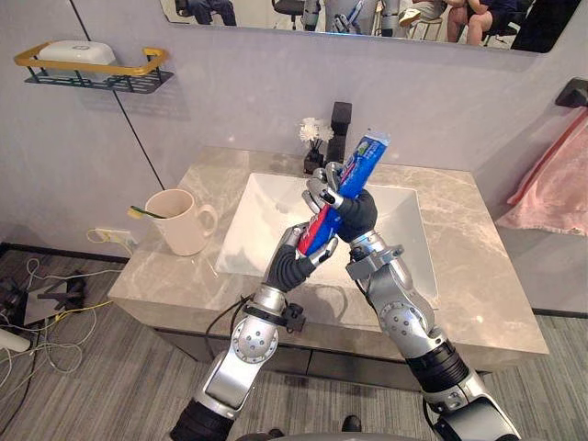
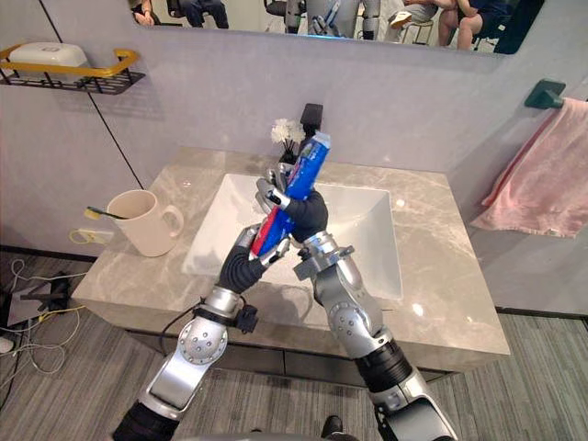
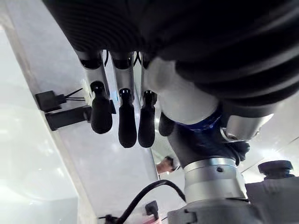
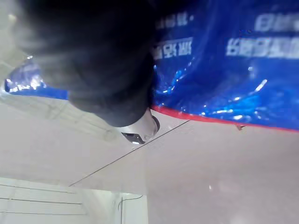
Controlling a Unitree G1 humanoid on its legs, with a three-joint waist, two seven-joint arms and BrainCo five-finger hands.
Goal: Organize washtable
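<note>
Blue and red soft toothpaste tube [image 1: 363,156] is being held up in the air above the white rectangular basin [image 1: 262,216], tilted, with its blue end pointing up toward the wall and its red end pointing down. The right hand [image 1: 358,213] is gripping the tube around the middle, and its silver fingers [image 1: 322,188] are curling around the blue part. The left hand [image 1: 296,262] is reaching up from below to the red end; in its wrist view its fingers [image 3: 127,121] are lying fairly straight and close together, and I cannot tell if they are pressing on the tube. On the grey marble counter [image 1: 478,257], left of the basin, a cream ceramic mug [image 1: 179,225] is standing upright with a yellow-green toothbrush [image 1: 142,213] leaning inside it. Behind the basin a black faucet [image 1: 338,129] is standing beside a small vase of white flowers [image 1: 315,133]. A pink towel [image 1: 560,188] is hanging on the right wall.
</note>
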